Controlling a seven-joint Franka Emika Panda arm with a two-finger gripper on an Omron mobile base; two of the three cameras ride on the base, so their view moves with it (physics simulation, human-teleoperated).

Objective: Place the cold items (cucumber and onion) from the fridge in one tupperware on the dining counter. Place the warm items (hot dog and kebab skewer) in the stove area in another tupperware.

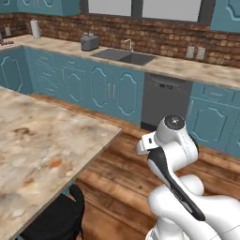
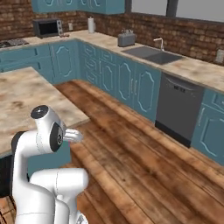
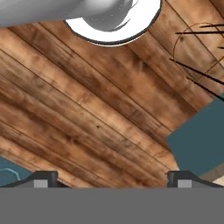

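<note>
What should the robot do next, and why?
Probably drive on to look for the fridge. The gripper is open and holds nothing, pointing down at the wooden floor. The dining counter beside it has no tupperware in sight, and no food shows yet.

The dining counter (image 1: 42, 140) (marbled beige) lies bare; the wall counter (image 1: 197, 70) carries a toaster (image 1: 89, 42).

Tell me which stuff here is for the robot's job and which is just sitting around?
For the job:
- dining counter, nothing on it that I can see
- gripper, open and holding nothing, pointing at the wooden floor

Just sitting around:
- toaster
- sink
- paper towel roll
- microwave
- dishwasher
</note>
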